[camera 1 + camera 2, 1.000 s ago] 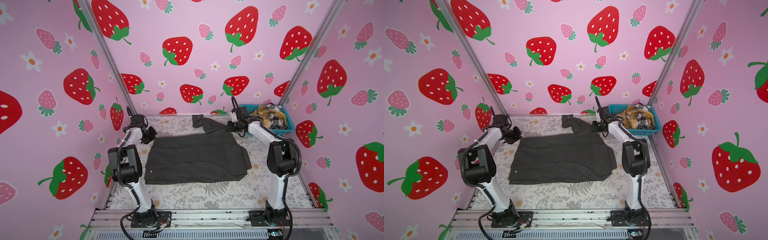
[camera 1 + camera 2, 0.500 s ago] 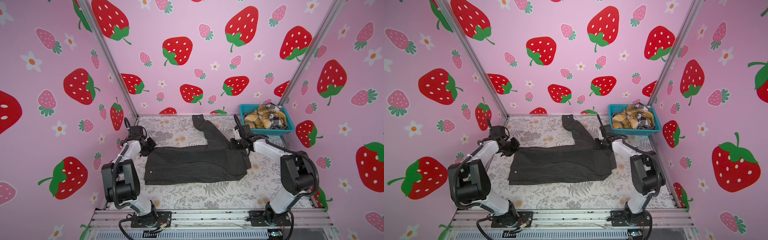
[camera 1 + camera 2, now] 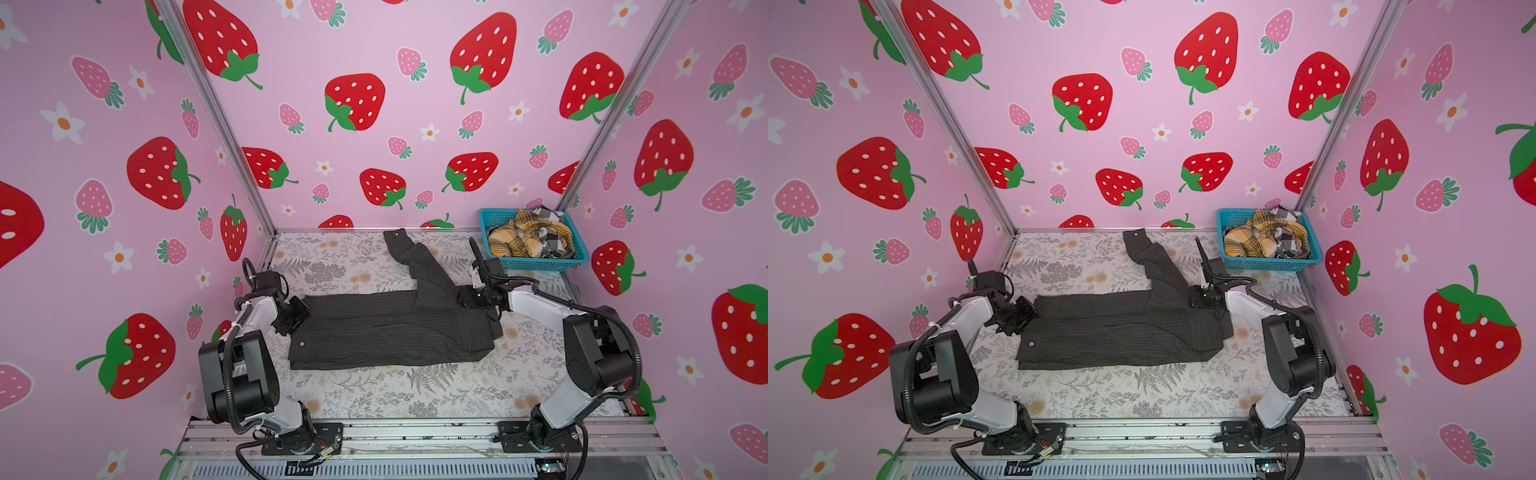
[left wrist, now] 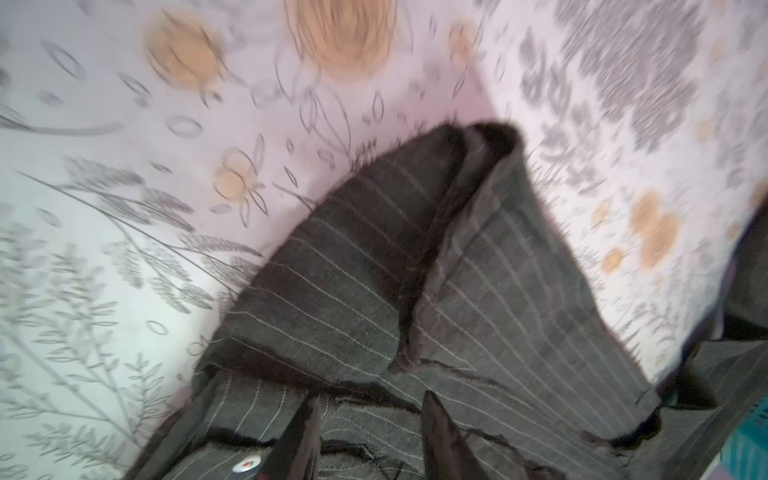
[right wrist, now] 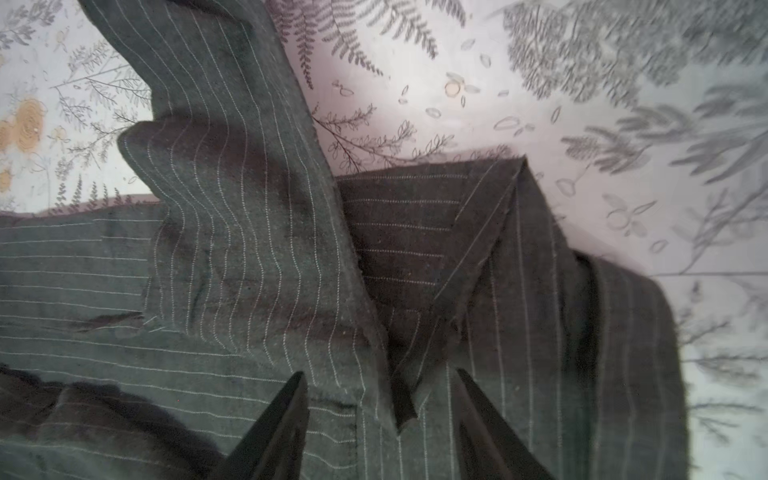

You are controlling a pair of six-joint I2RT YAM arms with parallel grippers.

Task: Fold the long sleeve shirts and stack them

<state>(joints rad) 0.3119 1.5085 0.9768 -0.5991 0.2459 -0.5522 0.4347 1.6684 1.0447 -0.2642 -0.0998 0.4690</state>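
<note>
Across both top views, your charcoal shirt (image 3: 386,332) lies folded into a wide band on the floral table (image 3: 415,395), with one sleeve trailing toward the back wall. Your left gripper (image 3: 301,313) sits at the band's left end. Your right gripper (image 3: 463,298) is at the right end, just beside where the sleeve starts. The mustard plaid shirt (image 3: 519,241) and a black-and-white check shirt (image 3: 555,245) are heaped in the teal basket (image 3: 536,262) in the back right corner.

From the left wrist, you see both fingers (image 4: 440,436) spread apart above a folded pinstripe corner, gripping nothing.

From the right wrist, the fingers (image 5: 274,428) also stand apart over the cloth, with nothing pinched between them.
</note>
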